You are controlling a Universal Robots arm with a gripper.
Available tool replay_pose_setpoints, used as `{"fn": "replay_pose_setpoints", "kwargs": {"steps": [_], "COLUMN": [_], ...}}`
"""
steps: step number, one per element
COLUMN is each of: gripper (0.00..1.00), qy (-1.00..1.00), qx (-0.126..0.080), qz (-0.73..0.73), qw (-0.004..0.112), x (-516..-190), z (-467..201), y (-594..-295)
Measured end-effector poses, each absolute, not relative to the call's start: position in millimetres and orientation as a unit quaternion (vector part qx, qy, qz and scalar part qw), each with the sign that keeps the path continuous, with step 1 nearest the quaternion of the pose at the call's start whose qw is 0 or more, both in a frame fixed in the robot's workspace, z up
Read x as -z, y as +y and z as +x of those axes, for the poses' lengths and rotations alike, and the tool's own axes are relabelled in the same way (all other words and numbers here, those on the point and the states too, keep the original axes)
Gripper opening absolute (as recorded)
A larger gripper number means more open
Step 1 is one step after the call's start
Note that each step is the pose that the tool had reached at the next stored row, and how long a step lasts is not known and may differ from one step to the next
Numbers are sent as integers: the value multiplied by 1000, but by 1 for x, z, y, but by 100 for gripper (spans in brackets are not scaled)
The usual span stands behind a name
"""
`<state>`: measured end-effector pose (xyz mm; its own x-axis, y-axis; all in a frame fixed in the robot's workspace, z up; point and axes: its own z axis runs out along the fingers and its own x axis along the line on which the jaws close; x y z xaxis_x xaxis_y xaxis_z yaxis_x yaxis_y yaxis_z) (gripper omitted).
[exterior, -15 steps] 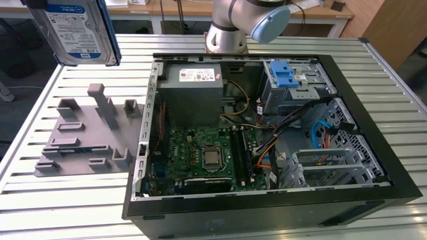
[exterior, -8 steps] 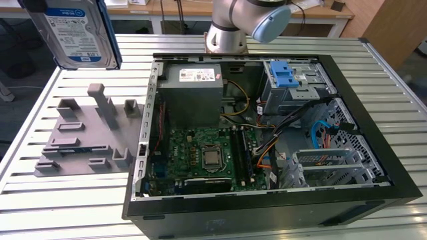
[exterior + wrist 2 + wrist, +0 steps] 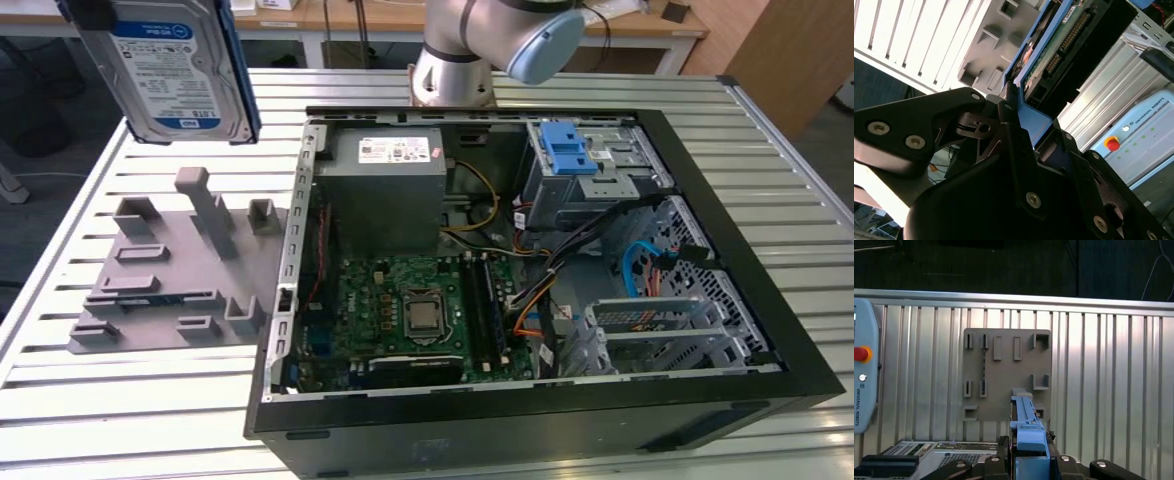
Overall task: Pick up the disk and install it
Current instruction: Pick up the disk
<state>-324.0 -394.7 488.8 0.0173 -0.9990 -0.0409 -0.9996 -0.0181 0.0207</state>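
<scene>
The disk, a silver hard drive with a blue-and-white label and a blue plastic frame, hangs upright high at the exterior view's left, above the grey fixture plate. In the second wrist view my gripper is shut on the blue frame at one end of the disk, whose circuit-board side shows. The first wrist view looks down along the disk's blue edge, held in the gripper, over the fixture plate.
The open computer case lies on the slatted metal table, with a silver drive cage with a blue latch, a grey power supply and the motherboard inside. The arm's base stands behind it. A teach pendant lies beside the plate.
</scene>
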Motion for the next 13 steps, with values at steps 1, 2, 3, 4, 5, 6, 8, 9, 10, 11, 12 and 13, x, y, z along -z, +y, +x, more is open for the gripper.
{"fn": "replay_pose_setpoints", "kwargs": {"steps": [1, 2, 3, 4, 5, 6, 8, 9, 10, 11, 12, 13], "gripper": [36, 36, 36, 36, 36, 36, 36, 36, 36, 36, 36, 36], "qy": [701, 701, 701, 701, 701, 701, 701, 701, 701, 701, 701, 702], "qx": [-22, -22, -22, -22, -22, -22, -22, -22, -23, -22, -23, -23], "qz": [-713, -713, -713, -713, -713, -713, -713, -713, -713, -712, -712, -712], "qw": [7, 7, 6, 6, 6, 6, 5, 5, 5, 5, 5, 5], "x": [-489, -489, -489, -489, -489, -489, -489, -489, -489, -489, -489, -489], "z": [-322, -320, -318, -317, -315, -314, -313, -312, -312, -311, -310, -309], "y": [-395, -396, -397, -398, -398, -399, -401, -403, -404, -405, -406, -407]}}
